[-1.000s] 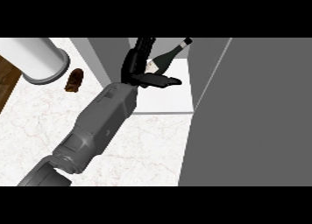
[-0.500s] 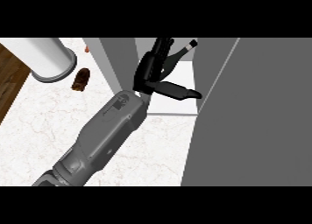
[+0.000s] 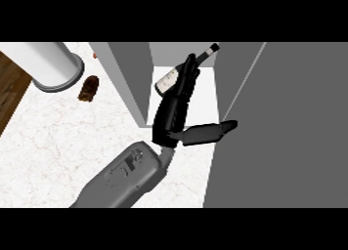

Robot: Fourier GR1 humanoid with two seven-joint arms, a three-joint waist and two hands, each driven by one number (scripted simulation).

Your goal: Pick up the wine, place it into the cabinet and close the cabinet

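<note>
One arm only is shown, entering from the near left.

Item 1: left hand [image 3: 173,114]. It is open beside the wine, with the thumb standing off to the right. The right hand is not shown.

Item 2: wine [image 3: 166,80]. It is a dark bottle with a pale label, tilted with the neck pointing far and right. It is placed within the opening of the cabinet [image 3: 130,80], above the pale shelf [image 3: 206,100]. Whether its base touches the shelf cannot be told.

Item 3: door [image 3: 292,127]. It is the broad grey panel at right, judged to be standing open.

Item 4: white cylinder [image 3: 54,63], far left on the marble counter [image 3: 54,141]. A small brown object [image 3: 89,89] is just beside it, and both are well apart from the hand.

Step in hand: the hand is judged to be drawing back, while the picking and the placing are done and the closing is not begun.

Next move: the bottle is to be left where it is. The hand is to be drawn back toward the near side, clear of the neck. The door is then to be swung across the opening.
</note>
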